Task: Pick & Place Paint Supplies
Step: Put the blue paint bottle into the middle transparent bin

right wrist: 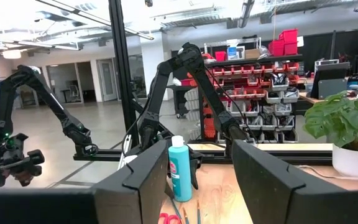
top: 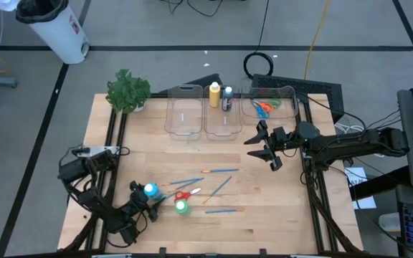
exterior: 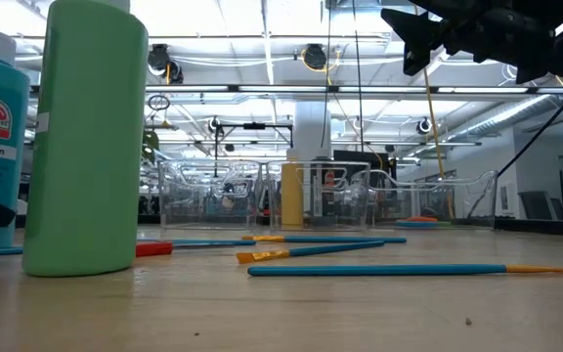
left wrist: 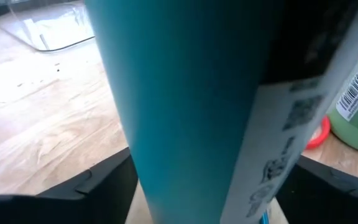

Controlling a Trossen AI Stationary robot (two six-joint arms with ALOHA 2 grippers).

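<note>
A blue paint bottle (top: 149,190) stands upright on its base near the table's near left, filling the left wrist view (left wrist: 191,93). My left gripper (top: 145,197) is low at it, open, with a finger (left wrist: 104,183) on either side of the bottle's body. A green bottle (top: 182,206) stands just right of it, with red-handled scissors (top: 181,195) lying just beyond the green bottle. Several blue brushes (top: 221,170) lie flat mid-table. My right gripper (top: 264,147) hangs open, high above the table's right half, holding nothing. My left gripper comes at the blue bottle's body (left wrist: 166,155) roughly level from the table's near left, one finger on each side. The bottle stands upright on the table. I cannot tell whether the fingers touch it.
Three clear bins (top: 181,118) line the far edge. The middle one holds a yellow bottle (top: 214,94) and a dark bottle (top: 227,99); the right one (top: 285,97) holds orange and green scissors (top: 264,107). A potted plant (top: 127,89) stands at the far left corner.
</note>
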